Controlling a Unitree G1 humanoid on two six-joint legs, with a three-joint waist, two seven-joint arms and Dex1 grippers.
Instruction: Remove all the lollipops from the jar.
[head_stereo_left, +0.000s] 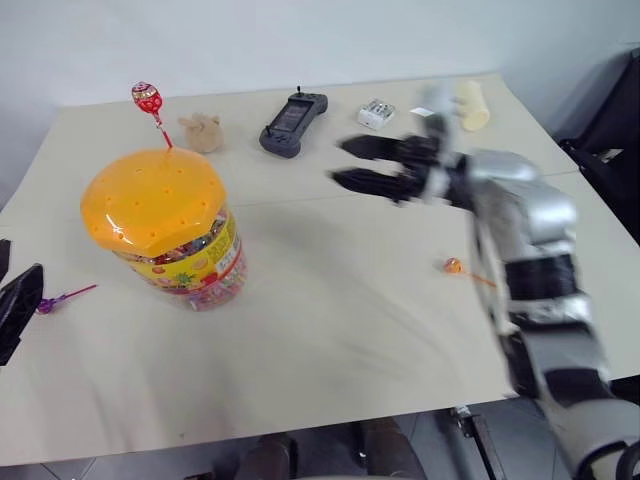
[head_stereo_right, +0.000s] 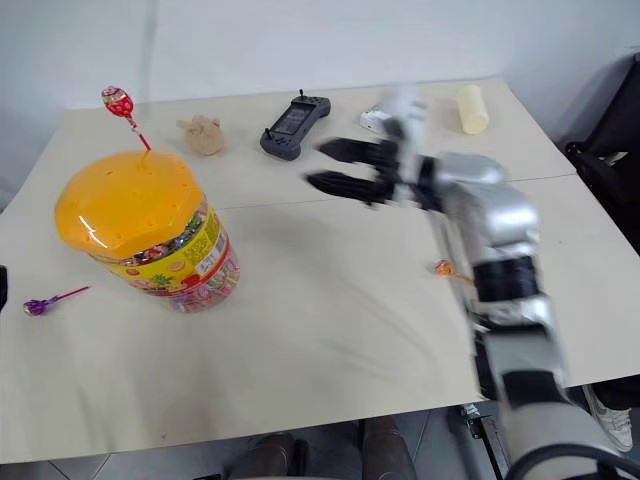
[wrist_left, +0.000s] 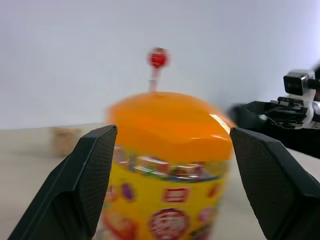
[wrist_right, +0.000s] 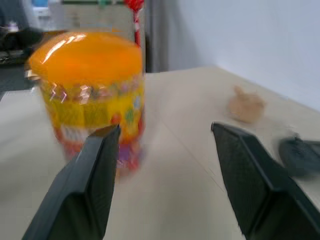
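The jar (head_stereo_left: 168, 230) stands on the left part of the table (head_stereo_left: 330, 330), its orange lid on, with one red lollipop (head_stereo_left: 147, 98) standing up from the lid's far edge. A purple lollipop (head_stereo_left: 60, 299) lies on the table left of the jar, and an orange one (head_stereo_left: 455, 266) lies well to the right.

The right end effector (head_stereo_left: 345, 163) hovers above the table's middle, pointing toward the jar, fingers spread and holding nothing. The left end effector (wrist_left: 170, 190) waits beside the jar, wide open and empty.

The red lollipop seems next: the right arm must reach its stick and pinch it. The jar's yellow label is unreadable.
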